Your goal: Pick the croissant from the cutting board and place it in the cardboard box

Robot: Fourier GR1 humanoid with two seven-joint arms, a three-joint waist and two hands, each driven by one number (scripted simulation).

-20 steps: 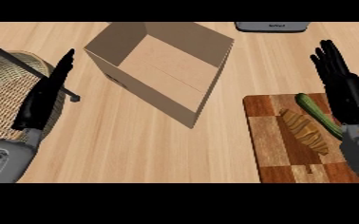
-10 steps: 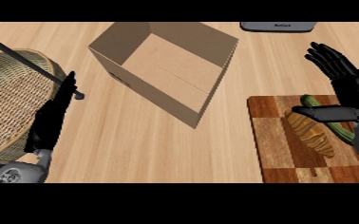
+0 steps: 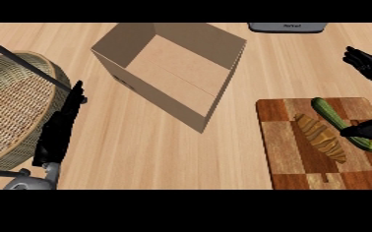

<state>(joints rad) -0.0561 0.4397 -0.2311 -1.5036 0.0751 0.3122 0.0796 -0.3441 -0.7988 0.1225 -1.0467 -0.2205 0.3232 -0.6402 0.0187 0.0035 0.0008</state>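
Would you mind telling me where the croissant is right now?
In the head view, the croissant lies on the cutting board at lower right, just left of the green vegetable.

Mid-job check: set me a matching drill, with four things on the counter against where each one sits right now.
Things:
1. croissant
2. cardboard box
3. wicker basket
4. green vegetable

Places:
A. at the view's left edge, beside the left hand
B. upper middle of the counter, open-topped
C. on the cutting board, near its middle
D. on the cutting board, toward the view's right edge

Pairs: 1-C, 2-B, 3-A, 4-D
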